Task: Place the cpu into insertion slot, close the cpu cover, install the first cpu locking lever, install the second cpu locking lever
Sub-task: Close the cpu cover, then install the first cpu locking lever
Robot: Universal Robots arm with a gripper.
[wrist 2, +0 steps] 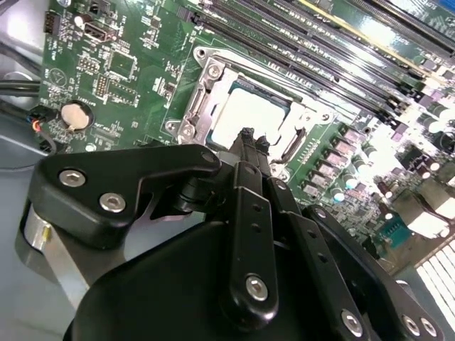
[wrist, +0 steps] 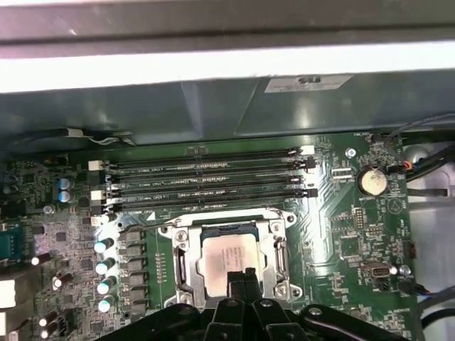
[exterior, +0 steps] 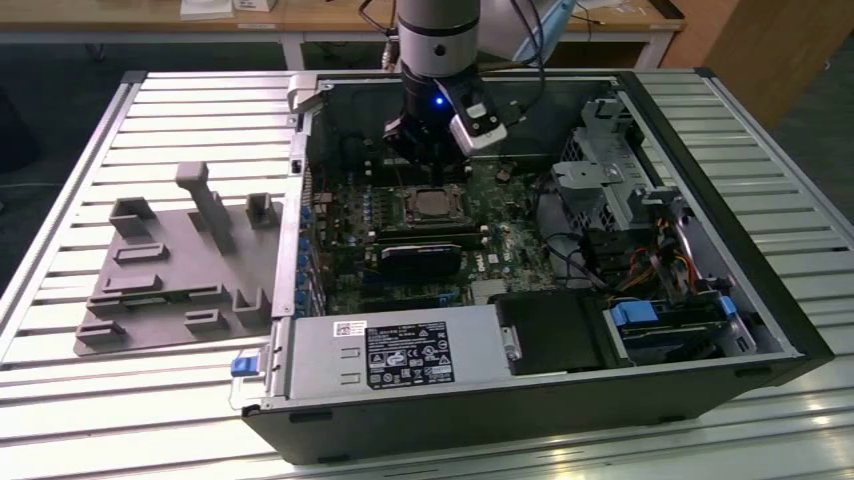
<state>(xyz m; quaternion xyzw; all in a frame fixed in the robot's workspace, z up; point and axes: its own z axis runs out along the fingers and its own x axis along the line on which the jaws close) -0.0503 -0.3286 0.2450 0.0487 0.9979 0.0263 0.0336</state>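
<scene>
Lying open on a slatted metal surface (exterior: pixel 160 100), a black computer case (exterior: pixel 787 330) shows its insides. A grey moulded tray (exterior: pixel 174 290) rests on the slats just beside it on the exterior view's left. A grey power supply box (exterior: pixel 387 355) sits at the case's near edge, and a green circuit board (exterior: pixel 347 250) covers the floor behind it. The robot arm (exterior: pixel 438 40) reaches down into the case, with its black pincer (exterior: pixel 422 168) hanging just above the middle of the board. Four long black memory slots (wrist: pixel 206 177) run side by side next to the socket (wrist: pixel 227 229). The silver cover (wrist: pixel 178 259) lies flat on the socket, framing the chip (wrist: pixel 224 256), whose pale metal top shows through the window. In both wrist views the pincer (wrist 2: pixel 249 138) (wrist: pixel 242 278) is pressed together with nothing in it, its tips over one edge of the chip (wrist 2: pixel 249 114); whether they touch it I cannot tell. A round coin battery (wrist: pixel 371 180) sits on the board, apart from the socket.
</scene>
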